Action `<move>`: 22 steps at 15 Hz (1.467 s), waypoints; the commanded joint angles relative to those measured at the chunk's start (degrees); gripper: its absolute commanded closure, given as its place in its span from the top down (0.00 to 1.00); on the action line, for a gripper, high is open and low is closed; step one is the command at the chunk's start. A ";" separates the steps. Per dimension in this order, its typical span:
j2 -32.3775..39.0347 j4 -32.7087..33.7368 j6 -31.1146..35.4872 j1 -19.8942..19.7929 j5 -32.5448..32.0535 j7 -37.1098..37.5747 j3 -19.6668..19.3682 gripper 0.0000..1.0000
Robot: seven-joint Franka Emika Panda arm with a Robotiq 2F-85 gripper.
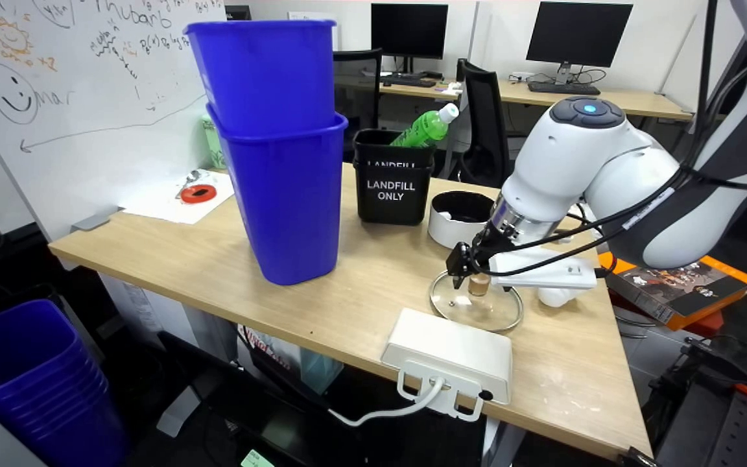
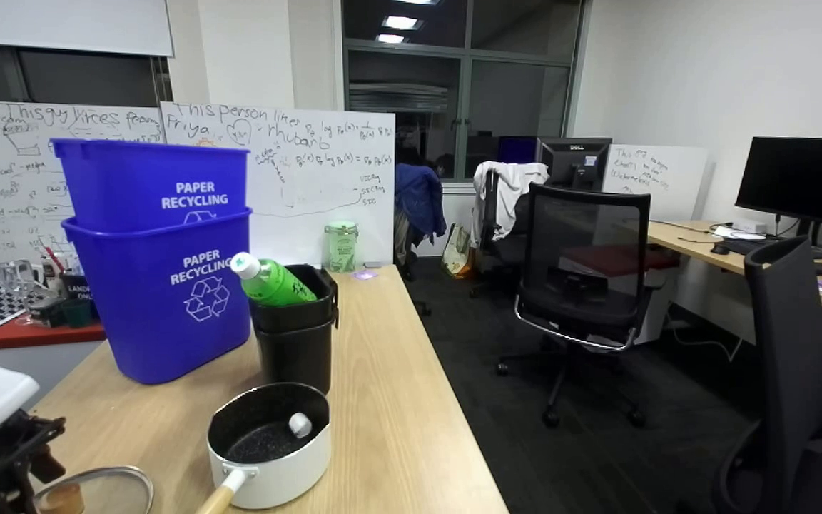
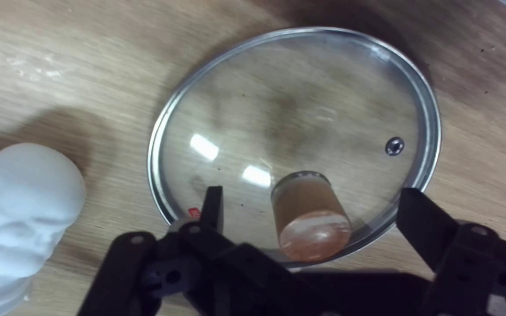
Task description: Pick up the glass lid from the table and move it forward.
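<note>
The black claw [image 3: 311,199] is gaping wide, gripping nothing, presumably giving the brown cylindrical knob [image 3: 312,219] room; the round metal-rimmed clear-glass lid [image 3: 305,114] is lying on the pale wood-grain tabletop [image 1: 360,311]!

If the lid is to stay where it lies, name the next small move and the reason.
I'd probably raise the end effector straight up, jaws open: the glass lid lies on the table, and in the wrist view its knob stands between the parted fingers, so a sideways move could knock it.
</note>
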 commanded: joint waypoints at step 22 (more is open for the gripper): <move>0.83 5.60 2.14 4.69 -5.04 0.72 -4.45 1.00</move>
